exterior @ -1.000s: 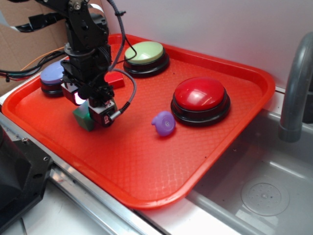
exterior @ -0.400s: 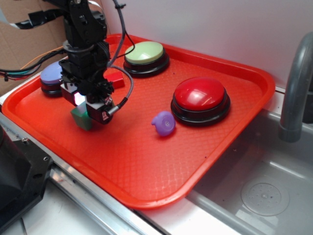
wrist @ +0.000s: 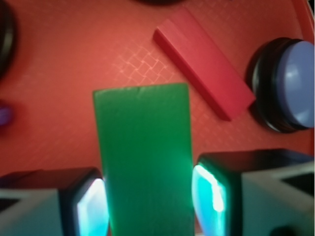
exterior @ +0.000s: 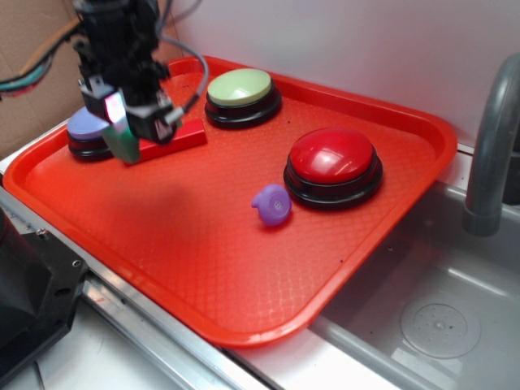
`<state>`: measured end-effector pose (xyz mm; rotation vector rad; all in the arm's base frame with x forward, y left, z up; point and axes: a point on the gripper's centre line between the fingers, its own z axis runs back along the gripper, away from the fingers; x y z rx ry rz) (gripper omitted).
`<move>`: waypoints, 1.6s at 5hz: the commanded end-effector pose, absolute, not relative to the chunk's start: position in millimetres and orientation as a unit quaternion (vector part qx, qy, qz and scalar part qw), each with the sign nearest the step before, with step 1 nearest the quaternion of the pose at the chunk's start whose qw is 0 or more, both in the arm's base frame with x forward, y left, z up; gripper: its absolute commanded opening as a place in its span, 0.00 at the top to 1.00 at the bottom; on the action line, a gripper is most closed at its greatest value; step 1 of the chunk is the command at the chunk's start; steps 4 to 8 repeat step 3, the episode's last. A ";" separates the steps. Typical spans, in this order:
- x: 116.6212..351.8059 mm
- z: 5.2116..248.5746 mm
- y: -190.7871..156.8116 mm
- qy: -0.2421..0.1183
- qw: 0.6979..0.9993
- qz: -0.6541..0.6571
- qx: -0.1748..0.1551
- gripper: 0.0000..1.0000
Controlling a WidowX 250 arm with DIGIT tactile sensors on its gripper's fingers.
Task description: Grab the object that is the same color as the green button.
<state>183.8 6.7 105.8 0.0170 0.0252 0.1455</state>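
My gripper (exterior: 123, 134) hangs above the left part of the red tray (exterior: 244, 268), shut on the green block (exterior: 123, 145), which is off the tray floor. In the wrist view the green block (wrist: 142, 152) fills the gap between the two glowing pads (wrist: 209, 194) and reaches forward past them. The green button (exterior: 239, 88), a pale green dome on a black base, stands at the tray's back, to the right of my gripper.
A red bar (exterior: 175, 136) lies just behind the gripper, beside the lavender-blue button (exterior: 88, 130) at the tray's left edge. The red button (exterior: 333, 158) and a small purple piece (exterior: 272, 203) sit mid-right. A sink (exterior: 439, 325) and grey faucet (exterior: 491, 138) are at right.
The gripper has risen with the green block held in it; the block has left the tray floor. The other things have not moved.
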 end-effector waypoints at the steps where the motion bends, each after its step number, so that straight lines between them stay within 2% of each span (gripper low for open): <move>1: 178.1 188.2 9.6 -0.050 0.997 0.050 0.027 1.00; 2: 176.3 193.9 10.0 -0.063 0.996 0.033 0.052 1.00; 3: 172.8 187.5 15.5 -0.040 0.995 0.046 0.083 1.00; 8: 172.8 187.5 15.5 -0.040 0.995 0.046 0.083 1.00</move>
